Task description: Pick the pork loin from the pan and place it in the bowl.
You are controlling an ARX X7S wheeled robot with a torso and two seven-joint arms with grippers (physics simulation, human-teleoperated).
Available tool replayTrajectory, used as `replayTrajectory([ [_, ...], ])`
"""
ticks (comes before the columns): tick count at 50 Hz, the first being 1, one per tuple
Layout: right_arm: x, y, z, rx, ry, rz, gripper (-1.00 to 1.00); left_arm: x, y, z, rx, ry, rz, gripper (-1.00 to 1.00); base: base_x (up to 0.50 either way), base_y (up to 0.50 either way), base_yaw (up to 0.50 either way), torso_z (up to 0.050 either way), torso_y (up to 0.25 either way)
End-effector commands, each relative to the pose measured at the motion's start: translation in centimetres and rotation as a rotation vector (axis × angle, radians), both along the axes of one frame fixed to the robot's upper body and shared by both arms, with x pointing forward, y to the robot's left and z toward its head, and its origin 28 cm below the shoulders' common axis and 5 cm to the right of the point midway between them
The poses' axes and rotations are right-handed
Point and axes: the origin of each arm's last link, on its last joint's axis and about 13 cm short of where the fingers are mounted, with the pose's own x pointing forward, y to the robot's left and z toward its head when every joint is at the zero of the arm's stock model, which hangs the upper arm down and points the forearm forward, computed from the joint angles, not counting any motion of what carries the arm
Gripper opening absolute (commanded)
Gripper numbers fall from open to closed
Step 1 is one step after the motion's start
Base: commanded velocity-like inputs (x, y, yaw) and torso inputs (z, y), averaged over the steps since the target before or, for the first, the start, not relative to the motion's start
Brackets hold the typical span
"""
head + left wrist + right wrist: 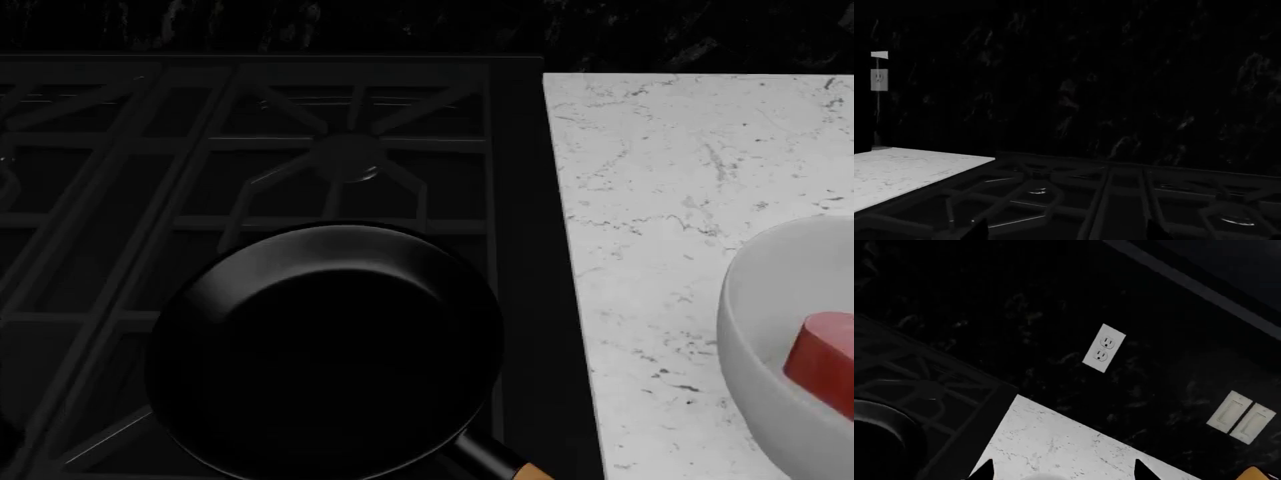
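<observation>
The right fingers (984, 469) stand apart, holding nothing. At the frame's right edge, the pork loin (823, 362) lies in the bowl (747, 330), the pan (327, 350) bare. It looks soft and slick; grip its thick sides.

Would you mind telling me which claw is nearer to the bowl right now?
Right. The right claw hangs over the white counter by the bowl, whose rim peeks between its tips; the left claw faces stove grates, bowl unseen.

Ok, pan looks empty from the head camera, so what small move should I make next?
Probably just lift the right arm clear and stop. The round black frying pan on the stove is empty, and the red chunk of pork loin already lies inside the large grey-white bowl on the marble counter. The right gripper shows spread fingertips holding nothing.
</observation>
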Motion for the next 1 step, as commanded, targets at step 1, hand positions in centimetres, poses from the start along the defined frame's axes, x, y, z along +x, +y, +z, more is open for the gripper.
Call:
replayTrajectory([
  [1, -0.47, 2.75, -2.78, 0.001, -0.125, 0.091, 1.00, -0.32, 0.01, -1.10, 0.000, 0.004, 0.000, 1.00, 0.00, 0.00, 0.00, 0.000, 0.000],
])
